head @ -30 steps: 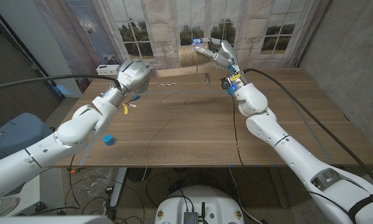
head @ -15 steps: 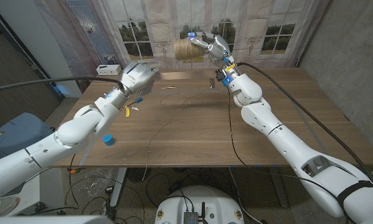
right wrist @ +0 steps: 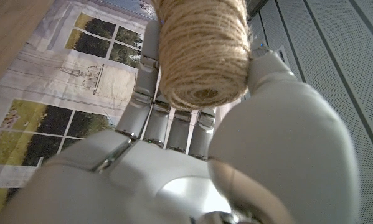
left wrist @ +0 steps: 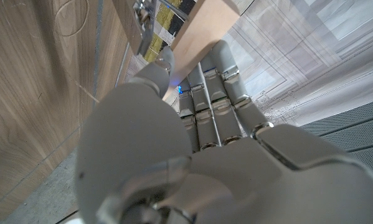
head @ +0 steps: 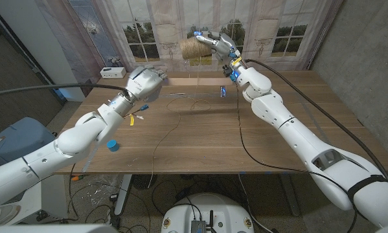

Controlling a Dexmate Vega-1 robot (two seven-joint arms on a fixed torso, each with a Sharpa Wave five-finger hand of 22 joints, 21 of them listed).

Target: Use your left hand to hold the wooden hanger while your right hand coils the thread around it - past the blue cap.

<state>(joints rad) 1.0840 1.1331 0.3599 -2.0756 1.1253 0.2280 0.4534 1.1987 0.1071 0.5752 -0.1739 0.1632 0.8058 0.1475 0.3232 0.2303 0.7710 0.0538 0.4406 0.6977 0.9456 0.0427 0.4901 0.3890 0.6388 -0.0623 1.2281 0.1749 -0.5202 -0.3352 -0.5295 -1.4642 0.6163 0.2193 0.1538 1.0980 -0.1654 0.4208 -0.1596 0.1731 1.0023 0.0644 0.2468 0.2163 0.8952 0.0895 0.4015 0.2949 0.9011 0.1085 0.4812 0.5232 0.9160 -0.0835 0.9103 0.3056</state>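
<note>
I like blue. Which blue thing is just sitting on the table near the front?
The blue cap, alone near the table's front edge by the left arm. Some other blue bits are up on the right hand and wrist.

Pale wooden hanger [head: 184,81] held level at table's far edge (twine spool [head: 192,50] raised above).

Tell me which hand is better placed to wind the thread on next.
The right hand: it already grips the tan twine spool, raised above the table's far edge. The left hand is occupied holding the light wooden hanger.
</note>
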